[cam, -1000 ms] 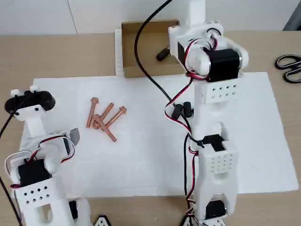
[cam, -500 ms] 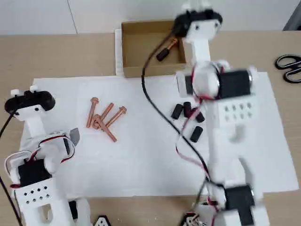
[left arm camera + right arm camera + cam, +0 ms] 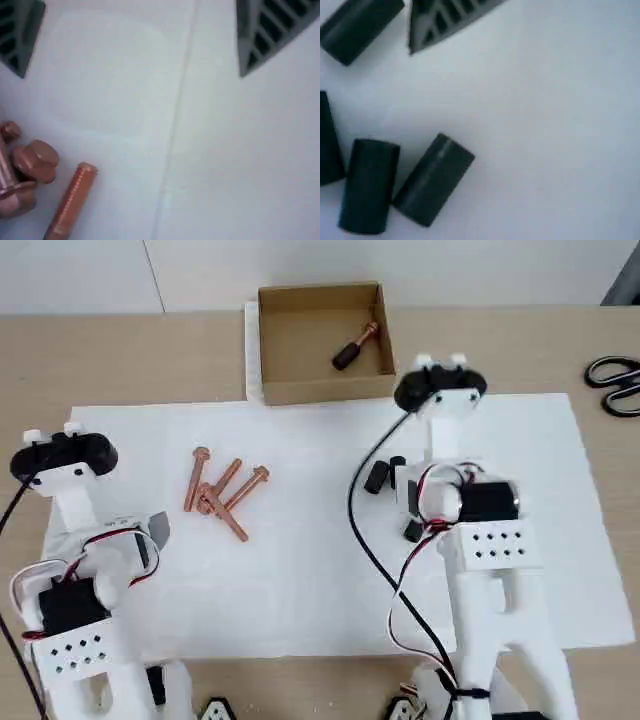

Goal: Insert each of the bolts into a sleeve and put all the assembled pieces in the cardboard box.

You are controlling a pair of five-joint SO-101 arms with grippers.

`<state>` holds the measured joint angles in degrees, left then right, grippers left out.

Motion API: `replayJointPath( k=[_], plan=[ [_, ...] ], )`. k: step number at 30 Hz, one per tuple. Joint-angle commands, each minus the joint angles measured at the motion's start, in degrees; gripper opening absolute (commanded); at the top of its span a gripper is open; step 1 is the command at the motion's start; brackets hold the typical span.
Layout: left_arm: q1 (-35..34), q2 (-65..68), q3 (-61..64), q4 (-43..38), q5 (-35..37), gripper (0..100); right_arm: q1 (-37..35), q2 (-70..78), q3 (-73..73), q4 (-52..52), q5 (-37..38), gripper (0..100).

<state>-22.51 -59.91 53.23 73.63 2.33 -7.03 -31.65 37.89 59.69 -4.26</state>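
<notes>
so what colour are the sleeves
Black. The sleeves show best in the right wrist view.

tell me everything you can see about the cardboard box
The cardboard box is a shallow, open-topped rectangular tray of plain brown cardboard with low upright walls and a flat floor. It sits level on the wooden table, at the far side from the arms, with its near wall at the far edge of the white sheet. Inside lies one assembled piece, a copper bolt in a black sleeve, resting diagonally on the floor close to one side wall. The rest of the floor is bare.
</notes>
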Motion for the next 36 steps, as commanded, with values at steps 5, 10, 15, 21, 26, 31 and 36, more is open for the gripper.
replayJointPath(
  k=[5, 10, 15, 21, 26, 31, 36],
  plan=[
    [0.0, -0.9, -0.2, 0.4, -0.3, 25, 1.0, 1.6, 9.1, -9.4, -10.5, 16.2],
    [0.0, -0.9, -0.2, 0.4, -0.3, 25, 1.1, 5.6, 9.5, -8.7, -10.8, 16.2],
    [0.0, -0.9, -0.2, 0.4, -0.3, 25, 1.1, 10.0, 9.4, -8.9, -10.9, 16.2],
    [0.0, -0.9, -0.1, 0.4, -0.3, 25, 2.2, 14.7, 9.4, -13.6, -10.9, 16.2],
    [0.0, -0.9, 0.7, 0.3, -0.3, 25, 2.9, 18.2, 9.3, -16.0, -10.9, 16.2],
    [0.0, -0.9, 0.7, 0.0, -0.4, 25, 2.5, 21.4, 9.3, -18.1, -10.9, 16.2],
    [0.0, -0.9, 0.8, 0.0, -0.4, 25, 2.5, 22.6, 9.1, -18.1, -10.9, 16.1]
  ],
)
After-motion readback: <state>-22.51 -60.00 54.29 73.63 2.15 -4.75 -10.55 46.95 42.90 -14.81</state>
